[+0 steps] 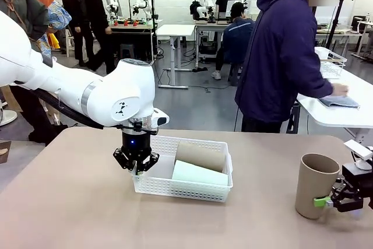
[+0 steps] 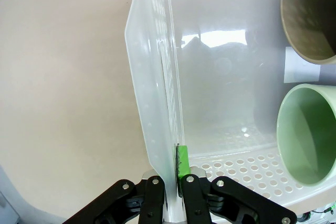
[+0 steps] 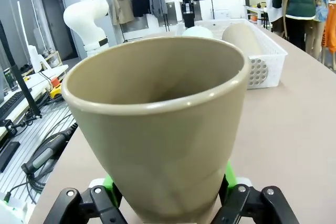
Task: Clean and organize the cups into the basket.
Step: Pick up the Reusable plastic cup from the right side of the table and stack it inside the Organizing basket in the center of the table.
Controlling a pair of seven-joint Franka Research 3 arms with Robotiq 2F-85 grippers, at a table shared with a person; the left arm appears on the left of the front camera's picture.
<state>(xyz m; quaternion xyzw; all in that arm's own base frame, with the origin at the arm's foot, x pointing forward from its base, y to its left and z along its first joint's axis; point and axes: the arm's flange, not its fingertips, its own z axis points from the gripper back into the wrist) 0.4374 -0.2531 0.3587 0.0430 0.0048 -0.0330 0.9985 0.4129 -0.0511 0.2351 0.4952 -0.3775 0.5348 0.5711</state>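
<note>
The white lattice basket (image 1: 152, 183) sits mid-table. A kraft brown cup (image 1: 201, 155) and a pale mint cup (image 1: 198, 174) lie on their sides inside it. My left gripper (image 1: 136, 166) reaches down and is shut on the basket's left wall. In the left wrist view the wall (image 2: 157, 103) runs up between the fingers of my left gripper (image 2: 173, 190), with the brown cup's mouth (image 2: 310, 14) and the mint cup's mouth (image 2: 310, 129) at the right. At the table's right, my right gripper (image 1: 333, 200) is shut on an upright brown cup (image 1: 315, 185). That cup (image 3: 157, 124) stands between the fingers of my right gripper (image 3: 169, 195).
A person in a dark blue jacket (image 1: 280, 56) stands beyond the table's far edge, a hand on a grey cloth (image 1: 338, 101) on a separate white table that carries a wire basket (image 1: 332, 62). Bare tabletop (image 1: 70, 202) lies left of and in front of the basket.
</note>
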